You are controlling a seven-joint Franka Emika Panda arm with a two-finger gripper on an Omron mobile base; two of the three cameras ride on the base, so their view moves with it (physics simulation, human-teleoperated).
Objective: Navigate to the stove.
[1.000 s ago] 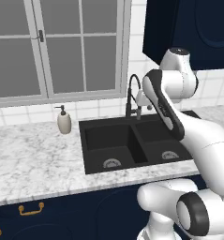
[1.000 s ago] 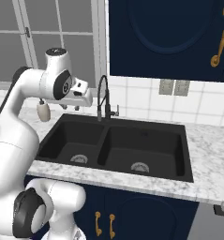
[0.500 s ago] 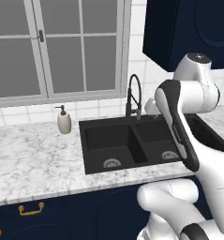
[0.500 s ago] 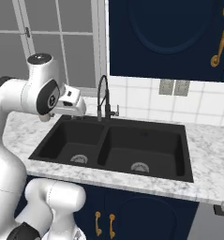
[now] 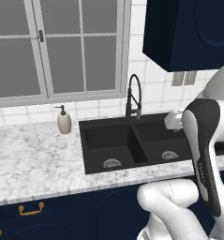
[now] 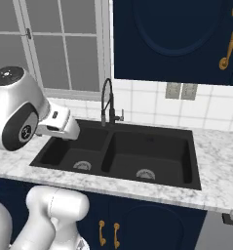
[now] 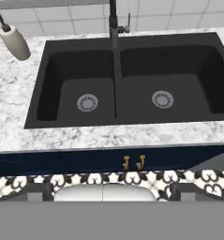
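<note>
A matte black double-basin sink (image 7: 127, 79) with round steel drains sits sunk in the speckled white marble tabletop (image 5: 33, 159), a curved black faucet (image 5: 133, 96) behind it and a beige rounded soap dispenser (image 5: 63, 121) to its left. The white arm folds high before the dark blue cabinets (image 6: 176, 34), its hand looking down on the sink. Whether the pincer is spread or pressed together cannot be told, and where the stove lies cannot be told either.

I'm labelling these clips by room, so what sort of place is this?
Most likely a home kitchen, at the sink area: a black double-basin sink with a tall black faucet set in a marble counter, a soap dispenser beside it, and navy cabinets over white tile.
</note>
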